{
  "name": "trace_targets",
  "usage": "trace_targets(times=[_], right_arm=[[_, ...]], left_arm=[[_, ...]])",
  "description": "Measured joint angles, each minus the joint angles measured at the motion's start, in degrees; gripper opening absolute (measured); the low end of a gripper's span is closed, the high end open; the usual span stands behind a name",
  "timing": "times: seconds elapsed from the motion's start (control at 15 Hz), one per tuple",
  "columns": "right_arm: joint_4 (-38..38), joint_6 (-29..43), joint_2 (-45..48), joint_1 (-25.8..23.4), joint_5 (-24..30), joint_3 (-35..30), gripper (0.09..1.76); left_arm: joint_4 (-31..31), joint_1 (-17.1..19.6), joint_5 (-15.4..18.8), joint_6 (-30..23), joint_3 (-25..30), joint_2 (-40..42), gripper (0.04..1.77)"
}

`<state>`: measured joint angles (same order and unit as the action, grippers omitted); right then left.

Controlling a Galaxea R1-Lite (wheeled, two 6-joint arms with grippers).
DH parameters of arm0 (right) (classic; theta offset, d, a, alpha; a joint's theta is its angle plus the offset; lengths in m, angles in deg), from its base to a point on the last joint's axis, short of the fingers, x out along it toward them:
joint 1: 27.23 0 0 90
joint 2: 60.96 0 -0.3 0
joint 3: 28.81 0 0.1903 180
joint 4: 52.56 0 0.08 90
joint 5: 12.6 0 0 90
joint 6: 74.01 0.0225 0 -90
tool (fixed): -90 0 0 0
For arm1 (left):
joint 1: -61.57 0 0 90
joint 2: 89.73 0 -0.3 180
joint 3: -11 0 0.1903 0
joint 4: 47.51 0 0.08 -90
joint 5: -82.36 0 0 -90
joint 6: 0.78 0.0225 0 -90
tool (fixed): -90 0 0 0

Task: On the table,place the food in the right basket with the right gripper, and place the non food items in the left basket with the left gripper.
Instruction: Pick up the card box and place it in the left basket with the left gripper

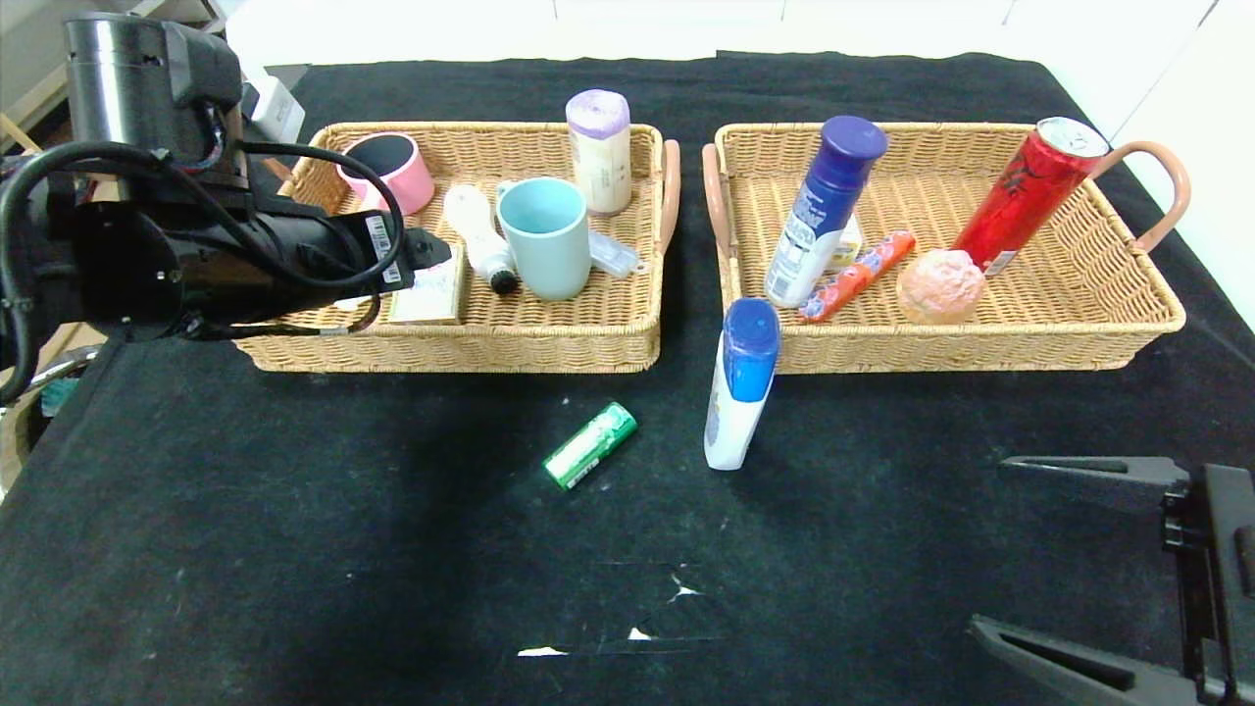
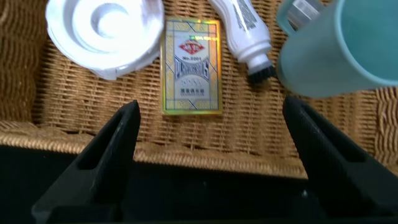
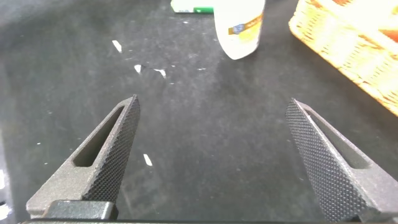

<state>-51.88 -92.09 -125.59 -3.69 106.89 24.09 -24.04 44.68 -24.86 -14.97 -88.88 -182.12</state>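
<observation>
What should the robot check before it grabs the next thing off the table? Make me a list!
1. Left gripper let go: ok. It is open above the card box lying in the left basket.
2. Right gripper ready: ok, open and empty above the black table.
3. Things left on the table: not ok. The green tube and the blue-capped white bottle are outside both baskets.
4. Bottle steady: ok, it stands upright on the table.
5. Is the tube food: cannot tell, label unreadable.
6. Room in the right basket: ok, bare wicker shows near its front right corner.
</observation>
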Motion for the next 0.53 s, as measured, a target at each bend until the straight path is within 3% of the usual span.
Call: trace_targets(times=[0.53], right_arm=[[0.1,-0.1,-1.1,-0.4,0.0,0.0,1.71]], left_arm=[[-0.4,-12.0,-0.3,0.2,13.2,7.4,1.69]])
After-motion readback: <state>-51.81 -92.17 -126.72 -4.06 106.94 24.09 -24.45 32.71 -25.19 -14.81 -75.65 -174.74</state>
